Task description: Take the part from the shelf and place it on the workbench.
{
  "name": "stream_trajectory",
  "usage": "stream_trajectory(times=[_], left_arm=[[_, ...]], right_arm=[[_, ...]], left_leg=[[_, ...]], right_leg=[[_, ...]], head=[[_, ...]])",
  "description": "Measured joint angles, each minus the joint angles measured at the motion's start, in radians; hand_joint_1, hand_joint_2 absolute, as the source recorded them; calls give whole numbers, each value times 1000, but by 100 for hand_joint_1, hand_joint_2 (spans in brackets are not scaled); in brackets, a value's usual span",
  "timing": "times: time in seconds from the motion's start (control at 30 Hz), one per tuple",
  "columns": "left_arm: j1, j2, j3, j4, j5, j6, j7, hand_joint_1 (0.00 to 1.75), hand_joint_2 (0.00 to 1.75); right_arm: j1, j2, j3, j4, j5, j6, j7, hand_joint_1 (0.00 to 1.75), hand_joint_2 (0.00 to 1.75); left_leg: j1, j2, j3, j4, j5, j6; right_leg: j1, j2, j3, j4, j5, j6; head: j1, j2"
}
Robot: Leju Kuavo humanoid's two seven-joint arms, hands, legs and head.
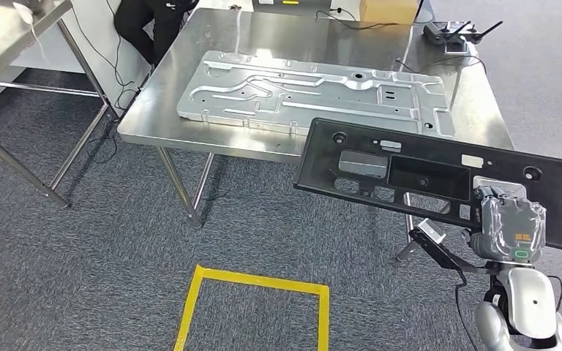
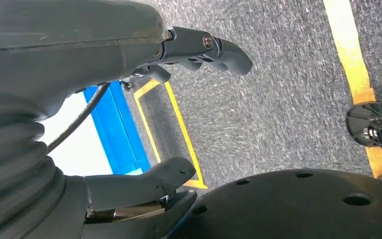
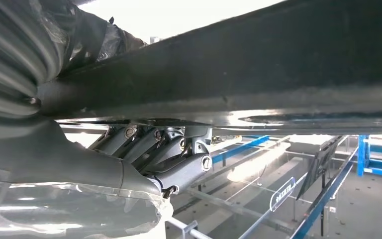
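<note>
Part: a long black plastic panel (image 1: 439,179) with cut-outs and a deep rectangular recess, held in the air roughly level, its far long edge overlapping the near right corner of the workbench as seen from the head view; whether it touches the bench top cannot be told.
Right hand: the right hand (image 1: 511,228) grips the panel at its near right edge; in the right wrist view the panel (image 3: 258,74) crosses as a dark slab, with the thumb side pressed on one face and the dark fingers (image 3: 179,154) curled tight against the other.
Right arm: the silver forearm rises from the lower right of the head view, its wrist wrapped in clear plastic film.
Left hand: the left hand (image 2: 144,124) hangs over the floor holding nothing, thumb and fingers apart.
Workbench: a stainless steel table (image 1: 212,88) on thin metal legs, standing on grey carpet.
On the workbench: a large stamped sheet-metal plate (image 1: 315,95) lies flat across the middle; at the far edge sit a cardboard box (image 1: 388,10) and a black controller with antennas (image 1: 455,32), with dark cables running between them.
Floor: a square outlined in yellow tape (image 1: 252,307) lies on the carpet in front of the bench.
Left side: a second metal table (image 1: 15,36) stands apart from the workbench.
Behind the bench: a person in dark clothing (image 1: 150,25) sits at the far left corner.
</note>
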Motion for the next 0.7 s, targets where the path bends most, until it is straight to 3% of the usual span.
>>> stream_trajectory(times=[0.03,0.1,0.17,0.2,0.23,0.33,0.4,0.53,0.57,0.63,0.67,0.7], left_arm=[[0,-1,0,0,-2,0,0,0,175],[2,-2,0,0,-4,0,0,0,175],[4,-2,0,0,-7,0,0,0,175],[5,-2,0,0,-9,1,0,0,175],[6,-2,0,0,-10,1,0,0,175],[5,-1,0,0,-12,2,0,0,175],[3,1,1,0,-15,4,1,0,175],[2,1,1,0,-22,4,1,0,175],[2,1,1,0,-24,4,1,0,175],[2,2,1,0,-25,4,1,0,175],[2,2,1,0,-26,4,1,0,175],[3,2,1,0,-26,4,1,0,175]], right_arm=[[11,-1,0,-6,-1,-2,0,169,175],[33,-2,0,-17,-2,-7,-1,169,175],[52,-2,0,-22,-5,-9,-2,169,175],[61,-2,0,-22,-6,-10,-4,169,175],[66,-1,0,-22,-7,-10,-7,169,175],[67,4,4,-21,-8,-9,-15,169,175],[61,9,10,-19,-9,-6,-17,169,175],[37,19,31,-12,-9,4,-21,169,175],[28,21,37,-11,-9,6,-23,169,175],[13,26,48,-9,-9,9,-25,169,175],[9,28,53,-8,-9,10,-25,169,175],[7,31,57,-6,-9,12,-25,169,175]], left_leg=[[4,4,7,-11,4,5],[8,12,18,-24,8,11],[9,19,20,-24,5,10],[10,21,21,-24,2,6],[13,24,23,-22,-2,2],[21,30,28,-6,-21,-22],[17,32,28,1,-33,-40],[21,32,28,21,-57,-59],[22,30,12,59,-79,-61],[20,29,-55,189,-139,-60],[18,29,-93,253,-160,-58],[17,28,-120,292,-162,-54]], right_leg=[[0,-12,-6,17,-12,4],[-4,-42,-51,110,-63,14],[-13,-54,-117,229,-111,26],[-19,-56,-134,256,-111,31],[-24,-59,-133,245,-91,36],[-35,-70,-49,70,3,51],[-33,-69,-22,16,10,38],[-29,-61,-17,21,-6,-5],[-27,-60,-14,20,-7,-14],[-21,-60,-8,19,-13,-26],[-15,-60,-5,20,-16,-30],[-10,-59,-1,20,-20,-34]], head=[[0,0],[1,0],[1,0],[1,0],[1,0],[2,0],[0,0],[-2,0],[-2,0],[-2,0],[-2,0],[-2,0]])
